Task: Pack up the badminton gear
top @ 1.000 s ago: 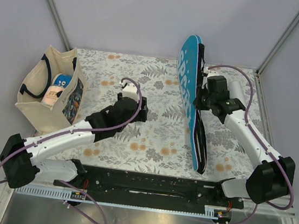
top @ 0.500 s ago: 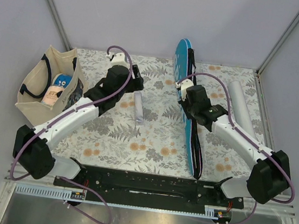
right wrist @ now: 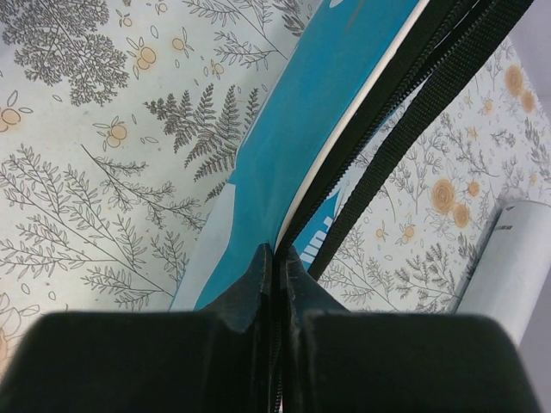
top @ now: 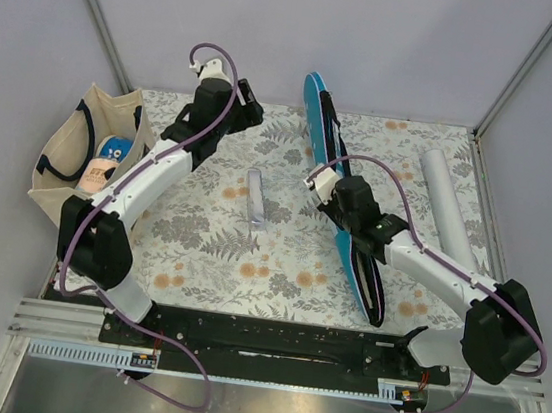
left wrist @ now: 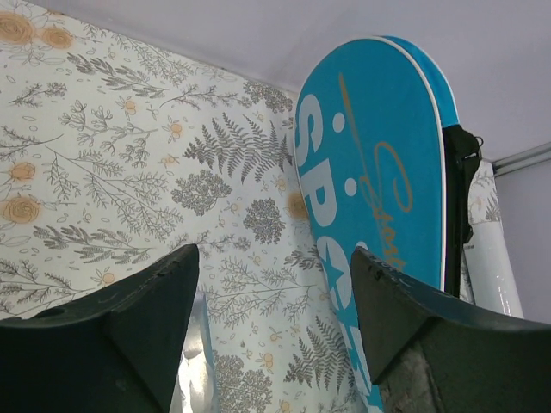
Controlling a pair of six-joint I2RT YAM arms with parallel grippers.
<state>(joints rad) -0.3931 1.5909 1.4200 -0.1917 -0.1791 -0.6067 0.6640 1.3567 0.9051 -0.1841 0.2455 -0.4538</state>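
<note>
A floral-print tabletop sits between grey walls. The blue SPORT racket cover stands on edge right of centre, with the right gripper pinched tight on its black zipper edge. The left gripper hangs wide open and empty near the far edge, facing the cover. A long white tube lies further right.

The right end effector has its two dark fingers pressed together on the black zipped edge of the blue cover. The cover runs up and away from the fingertips. A black strap lies along the cover's right side. Further right, a white tube rests on the floral tabletop.
</note>
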